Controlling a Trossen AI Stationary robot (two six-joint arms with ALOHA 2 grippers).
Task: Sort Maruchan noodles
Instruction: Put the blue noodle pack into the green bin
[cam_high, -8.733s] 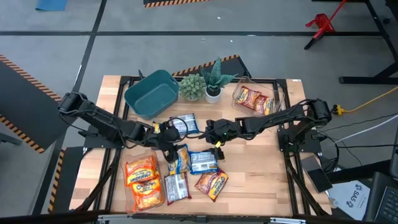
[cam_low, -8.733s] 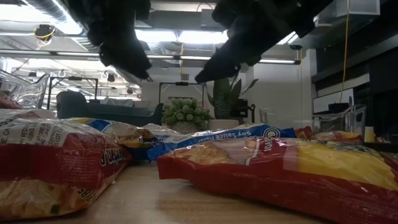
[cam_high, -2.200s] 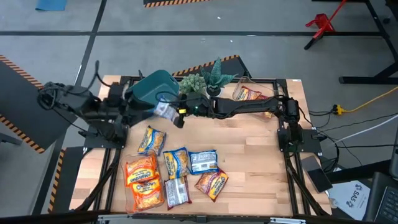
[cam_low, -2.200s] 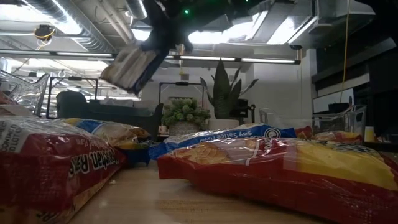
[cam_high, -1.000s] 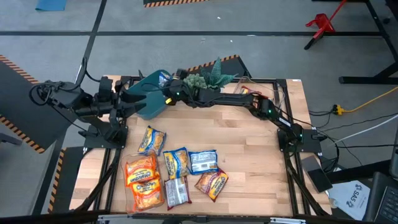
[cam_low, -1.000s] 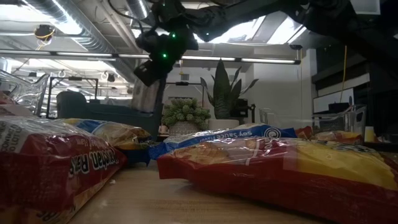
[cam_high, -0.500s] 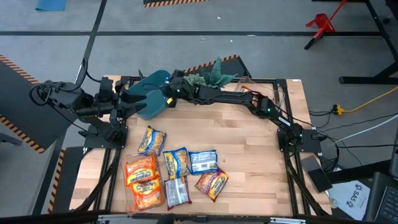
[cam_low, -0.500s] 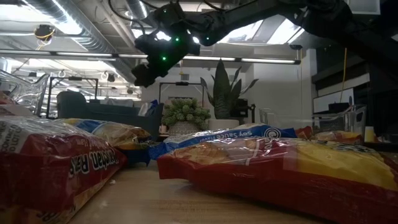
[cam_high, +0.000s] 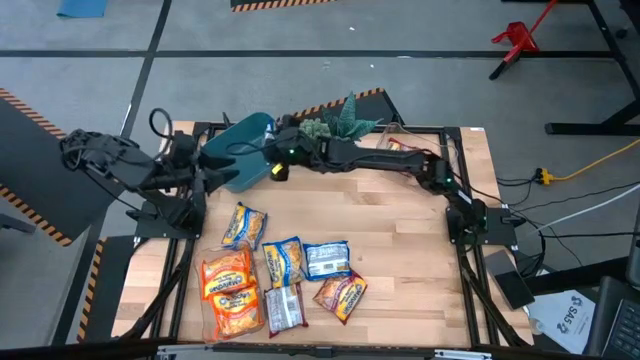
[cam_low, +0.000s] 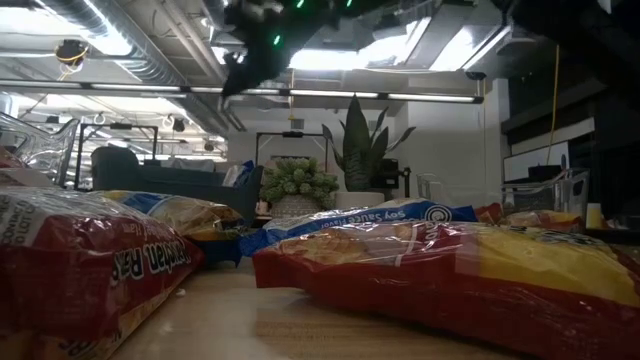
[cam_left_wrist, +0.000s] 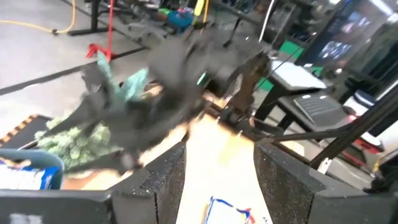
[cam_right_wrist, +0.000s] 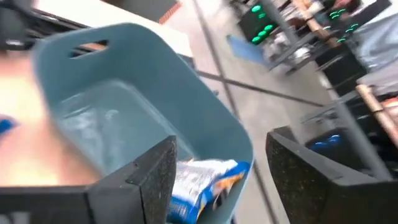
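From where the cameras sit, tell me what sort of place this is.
Probably an industrial robotics lab or workshop. Hazard-striped tape marks the grey concrete floor around the wooden table, exposed ducting runs under the ceiling, and equipment stands wait nearby.

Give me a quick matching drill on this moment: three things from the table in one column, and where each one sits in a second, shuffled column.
Things:
1. blue packet
2. right gripper
3. red packets

Places:
A. in the clear tub on the table's right side
B. inside the teal bin
C. by the teal bin's rim, fingers apart

Pairs: 1-B, 2-C, 3-A
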